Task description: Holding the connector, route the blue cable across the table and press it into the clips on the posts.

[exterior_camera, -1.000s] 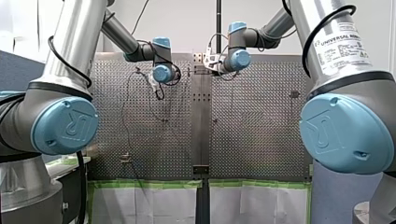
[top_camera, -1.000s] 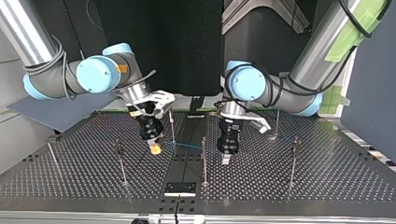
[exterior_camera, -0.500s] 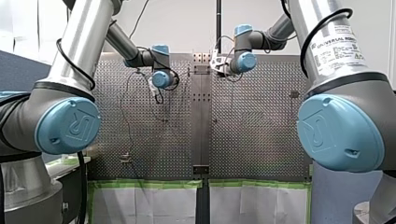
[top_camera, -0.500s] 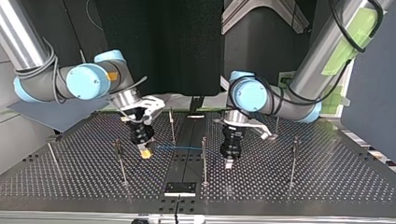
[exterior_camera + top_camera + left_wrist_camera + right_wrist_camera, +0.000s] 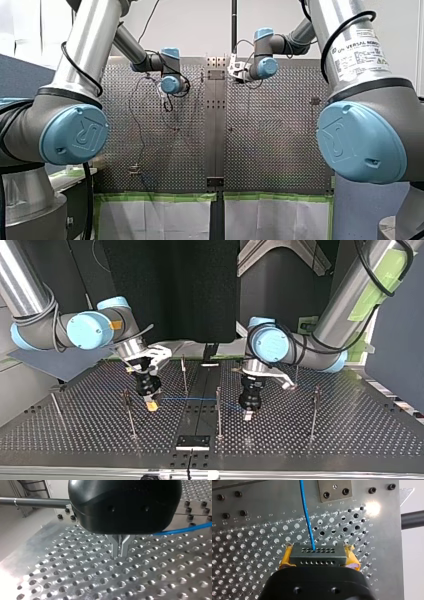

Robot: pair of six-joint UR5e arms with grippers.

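Grips and heading

Dark grey rectangular connector (image 5: 317, 551), two rows of small holes, clenched between yellow pads (image 5: 286, 558) of my right gripper (image 5: 319, 556), long axis crosswise to the fingers. Thin blue cable (image 5: 307, 517) leaves its face, running straight ahead over shiny perforated metal table (image 5: 249, 542). My left gripper (image 5: 120, 551): metal fingertips (image 5: 115, 548) pinched together. Both grippers point down at the table.

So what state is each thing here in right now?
right gripper: shut on connector.
connector: gripped, cable coming out of it.
left gripper: fingers together; any hold on cable hidden.
cable: strung from connector towards left gripper.
posts: upright.
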